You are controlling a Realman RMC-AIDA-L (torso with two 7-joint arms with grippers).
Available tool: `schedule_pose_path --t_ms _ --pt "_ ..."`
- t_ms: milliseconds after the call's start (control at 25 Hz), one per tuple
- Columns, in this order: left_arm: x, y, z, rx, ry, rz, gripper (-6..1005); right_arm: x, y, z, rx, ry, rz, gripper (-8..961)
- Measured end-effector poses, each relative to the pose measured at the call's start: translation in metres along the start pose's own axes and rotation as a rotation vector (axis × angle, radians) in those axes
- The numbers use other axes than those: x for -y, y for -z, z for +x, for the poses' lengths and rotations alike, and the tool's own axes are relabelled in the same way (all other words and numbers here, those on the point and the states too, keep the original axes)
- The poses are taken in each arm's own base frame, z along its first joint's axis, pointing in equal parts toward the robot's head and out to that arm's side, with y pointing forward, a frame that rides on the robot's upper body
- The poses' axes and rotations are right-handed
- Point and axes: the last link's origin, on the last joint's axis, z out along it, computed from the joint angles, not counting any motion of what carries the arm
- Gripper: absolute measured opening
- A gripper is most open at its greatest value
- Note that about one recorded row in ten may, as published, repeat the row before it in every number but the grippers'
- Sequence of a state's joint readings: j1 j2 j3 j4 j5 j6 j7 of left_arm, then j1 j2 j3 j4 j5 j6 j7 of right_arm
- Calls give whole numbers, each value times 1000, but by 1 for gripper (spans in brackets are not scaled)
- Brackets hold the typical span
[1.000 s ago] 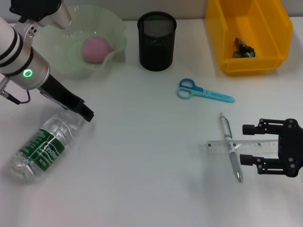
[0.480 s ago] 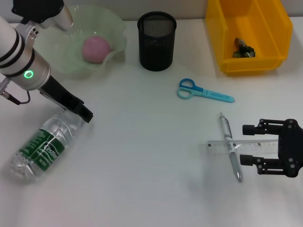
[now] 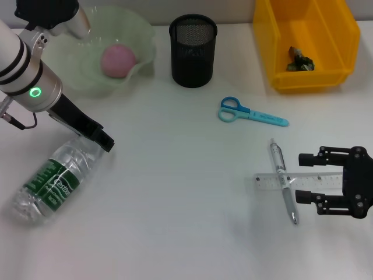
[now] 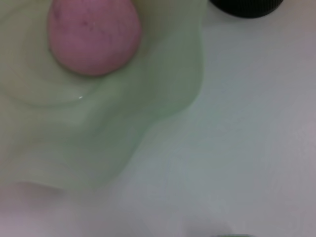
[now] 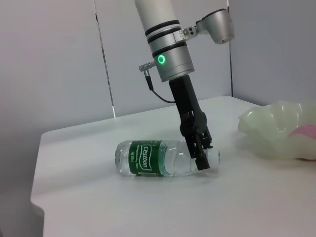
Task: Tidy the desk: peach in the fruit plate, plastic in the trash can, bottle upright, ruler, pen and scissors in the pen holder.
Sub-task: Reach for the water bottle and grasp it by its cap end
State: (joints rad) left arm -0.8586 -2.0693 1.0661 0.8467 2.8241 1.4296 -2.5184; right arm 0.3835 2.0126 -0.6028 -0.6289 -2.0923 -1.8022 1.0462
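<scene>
The bottle (image 3: pixel 49 184) lies on its side at the desk's (image 3: pixel 175 192) left. My left gripper (image 3: pixel 104 140) is down at its neck and looks shut on it; the right wrist view shows this gripper (image 5: pixel 201 153) over the bottle (image 5: pixel 148 158). The cap is hidden. The peach (image 3: pixel 118 60) rests in the fruit plate (image 3: pixel 140 35). The plastic (image 3: pixel 300 60) is in the trash can (image 3: pixel 338 35). The scissors (image 3: pixel 250 112) lie flat in front of the pen holder (image 3: pixel 193 51). The pen (image 3: pixel 280 163) crosses the ruler (image 3: pixel 268 182). My right gripper (image 3: pixel 309 178) is open, straddling the ruler's end.
The left wrist view shows the peach (image 4: pixel 94 34) and the plate wall (image 4: pixel 173 74) from close above. The pen holder stands between the plate and the trash can along the back edge.
The left arm has shifted very slightly at the bottle's neck. The right arm and the other things have not moved.
</scene>
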Motion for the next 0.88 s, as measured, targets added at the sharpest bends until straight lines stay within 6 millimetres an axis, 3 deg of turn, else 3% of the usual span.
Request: schedule_pose_path --t_ms 520,720,880 --pt "-2 -1 2 6 -27 17 649 1 -1 1 -7 -2 7 700" --pt "-4 -2 3 14 -40 23 433 1 0 1 -5 -2 9 700" --pt "-4 -1 4 9 -39 23 433 1 0 1 -5 -2 9 700"
